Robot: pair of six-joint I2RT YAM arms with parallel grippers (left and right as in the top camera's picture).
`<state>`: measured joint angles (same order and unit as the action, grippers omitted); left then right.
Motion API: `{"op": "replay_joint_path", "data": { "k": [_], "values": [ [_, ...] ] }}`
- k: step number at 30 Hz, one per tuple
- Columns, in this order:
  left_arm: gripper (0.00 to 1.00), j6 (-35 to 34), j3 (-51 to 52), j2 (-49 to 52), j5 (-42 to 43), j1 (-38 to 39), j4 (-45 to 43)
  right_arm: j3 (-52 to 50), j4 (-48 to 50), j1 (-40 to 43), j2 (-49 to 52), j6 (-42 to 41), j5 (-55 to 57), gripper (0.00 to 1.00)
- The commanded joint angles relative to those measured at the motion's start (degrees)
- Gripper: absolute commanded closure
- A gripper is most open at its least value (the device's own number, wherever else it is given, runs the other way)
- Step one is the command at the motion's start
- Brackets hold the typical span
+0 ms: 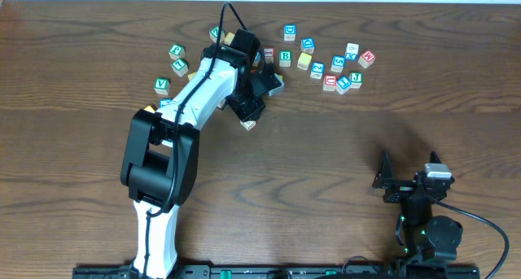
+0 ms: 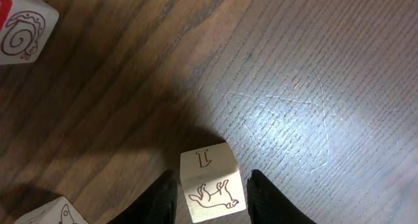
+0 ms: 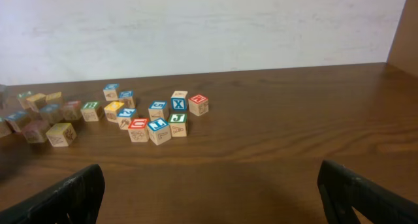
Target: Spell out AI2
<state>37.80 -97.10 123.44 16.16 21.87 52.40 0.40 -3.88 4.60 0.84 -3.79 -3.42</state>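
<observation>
Wooden table [image 2: 313, 87]: left gripper [image 2: 213, 179] partly spread, fingers [image 2: 163, 199] flanking the I cube [image 2: 208, 160]; grip cannot be told. Right gripper [image 3: 209, 170] spread wide.

Dark wooden table [image 1: 326, 189] bears scattered letter cubes [image 1: 337, 64]; the I cube [image 2: 210, 181] lies apart.

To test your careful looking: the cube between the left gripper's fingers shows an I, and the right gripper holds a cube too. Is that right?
No. The right gripper holds nothing: the right wrist view shows it wide open and empty. The cube between the fingers of the left gripper does show an I.
</observation>
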Motion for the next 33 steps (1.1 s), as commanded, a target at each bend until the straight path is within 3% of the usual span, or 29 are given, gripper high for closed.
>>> {"op": "replay_joint_path", "data": {
  "k": [1,6,7,10,12,15,17,18,19,33],
  "values": [
    [0.65,0.9,0.0,-0.8,-0.6,-0.2,0.6,-0.1,-0.2,0.0,-0.3,0.5,-0.1,0.01],
    [0.56,0.5,-0.1,-3.6,-4.1,-0.2,1.3,-0.1,-0.2,0.0,-0.3,0.5,-0.1,0.01],
    [0.46,-0.6,-0.1,-4.3,-5.6,-0.2,1.3,-0.1,-0.2,0.0,-0.3,0.5,-0.1,0.01],
    [0.45,-4.8,-0.1,-6.1,-7.5,-0.3,1.3,-0.1,-0.2,0.0,-0.3,0.5,-0.1,0.01],
    [0.57,-7.7,-0.1,-7.0,-8.5,-0.3,1.3,-0.1,-0.2,0.0,-0.3,0.5,-0.1,0.01],
    [0.59,-14.5,-0.1,-7.3,-8.9,-0.4,1.0,-0.1,-0.2,0.0,-0.3,0.5,-0.1,0.01],
    [0.71,-16.3,0.0,-6.9,-8.7,-0.3,1.1,-0.1,-0.2,0.0,-0.3,0.5,-0.1,0.01],
    [0.85,-16.3,0.4,-6.6,-8.0,-0.3,1.1,-0.1,-0.2,0.0,-0.3,0.5,-0.1,0.01],
    [0.92,-16.3,0.7,-6.4,-7.8,-0.3,1.1,-0.1,-0.2,0.0,-0.3,0.5,-0.1,0.01],
    [0.92,-10.6,3.1,-0.9,-0.3,-0.4,-0.3,-0.1,-0.2,0.0,-0.3,0.5,-0.1,0.01]
  ]
}}
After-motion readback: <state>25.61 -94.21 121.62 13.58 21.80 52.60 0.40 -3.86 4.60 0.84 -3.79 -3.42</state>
